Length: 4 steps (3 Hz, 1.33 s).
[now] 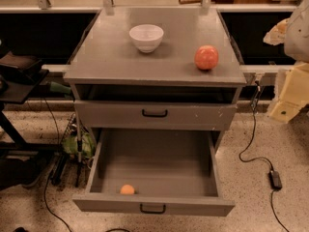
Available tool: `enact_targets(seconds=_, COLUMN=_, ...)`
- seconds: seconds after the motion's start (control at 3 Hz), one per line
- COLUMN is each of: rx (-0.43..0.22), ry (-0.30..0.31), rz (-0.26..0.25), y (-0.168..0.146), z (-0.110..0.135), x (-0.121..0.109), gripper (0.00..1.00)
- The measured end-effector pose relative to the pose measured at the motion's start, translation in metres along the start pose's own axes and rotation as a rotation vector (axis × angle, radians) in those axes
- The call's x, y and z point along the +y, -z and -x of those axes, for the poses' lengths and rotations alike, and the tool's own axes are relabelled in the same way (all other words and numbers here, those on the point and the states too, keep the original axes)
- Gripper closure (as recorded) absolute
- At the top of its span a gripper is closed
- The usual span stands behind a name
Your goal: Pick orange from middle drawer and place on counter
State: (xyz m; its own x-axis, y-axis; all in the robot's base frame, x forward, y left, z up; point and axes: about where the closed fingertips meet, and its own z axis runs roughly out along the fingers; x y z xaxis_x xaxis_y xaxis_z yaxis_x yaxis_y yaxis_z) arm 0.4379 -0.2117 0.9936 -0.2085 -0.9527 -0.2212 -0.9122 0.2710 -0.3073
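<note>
The small orange (pixel 127 189) lies inside the open middle drawer (pixel 159 163), at its front, left of centre, against the drawer front with the black handle (pixel 152 208). The drawer is pulled far out. The grey counter (pixel 111 52) tops the cabinet above it. My gripper (pixel 288 93) shows as pale cream shapes at the right edge of the view. It is level with the cabinet's upper part, well right of the cabinet and far from the orange.
A white bowl (pixel 146 36) stands at the counter's middle back. A bigger red-orange ball (pixel 206 57) sits at the counter's right front. The upper drawer front (pixel 154 114) is shut. A black cable with a power brick (pixel 275 179) lies on the floor to the right. Dark furniture (pixel 19 76) stands at the left.
</note>
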Motion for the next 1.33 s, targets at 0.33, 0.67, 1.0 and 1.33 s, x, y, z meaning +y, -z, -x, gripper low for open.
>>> enact_targets(seconds=0.33, rx=-0.001, ry=0.002, rz=-0.002, y=0.0, z=0.0, x=0.0, gripper=0.0)
enact_targets(seconds=0.67, rx=-0.023, ry=0.116, rz=0.011, y=-0.006, z=0.021, x=0.008, gripper=0.0)
enact_targets(seconds=1.0, rx=-0.045, ry=0.425, rz=-0.005, y=-0.024, z=0.086, x=0.037, gripper=0.0)
enact_targets(seconds=1.33, rx=-0.043, ry=0.808, rz=-0.001, y=-0.067, z=0.166, x=0.086, gripper=0.0)
